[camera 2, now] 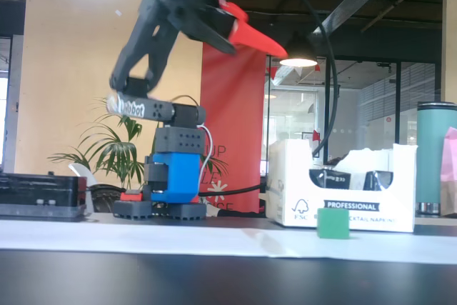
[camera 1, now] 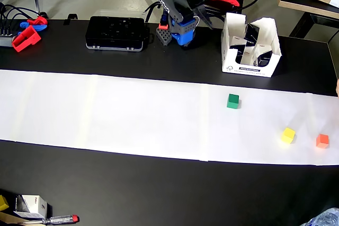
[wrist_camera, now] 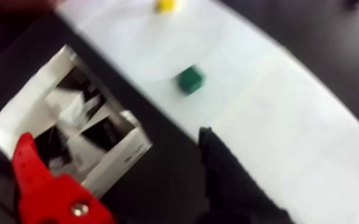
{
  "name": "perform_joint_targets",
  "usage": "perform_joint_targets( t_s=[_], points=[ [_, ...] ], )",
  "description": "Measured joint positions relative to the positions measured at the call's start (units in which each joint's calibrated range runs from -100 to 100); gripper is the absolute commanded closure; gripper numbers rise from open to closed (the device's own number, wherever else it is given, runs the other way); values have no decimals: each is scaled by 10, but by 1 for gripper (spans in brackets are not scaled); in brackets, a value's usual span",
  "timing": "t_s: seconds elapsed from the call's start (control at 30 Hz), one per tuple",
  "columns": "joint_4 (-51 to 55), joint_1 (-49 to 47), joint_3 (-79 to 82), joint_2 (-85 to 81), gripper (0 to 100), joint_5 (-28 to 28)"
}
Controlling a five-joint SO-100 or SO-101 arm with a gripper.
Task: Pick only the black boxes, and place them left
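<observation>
My gripper (wrist_camera: 116,161) is spread wide and empty, raised above the table. Black boxes (camera 1: 248,38) all sit inside the white carton (camera 1: 249,68), just above my red finger in the wrist view.

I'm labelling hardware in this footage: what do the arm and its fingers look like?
The arm is black with a blue block above its black base, and a white wire runs beside that block. The gripper has one red finger and one black finger. A lettered silver label wraps one link.
</observation>
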Motion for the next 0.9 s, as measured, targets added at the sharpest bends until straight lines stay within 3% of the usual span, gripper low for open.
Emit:
perform_joint_targets(
  t_s=[0.13,0.23,0.53,0.9],
  points=[
    [-8,118,20,-75,88,4],
    [-78,179,77,-122,100,4],
    [-432,333,303,-161,100,4],
    [-475,435,623,-156,100,4]
  ],
)
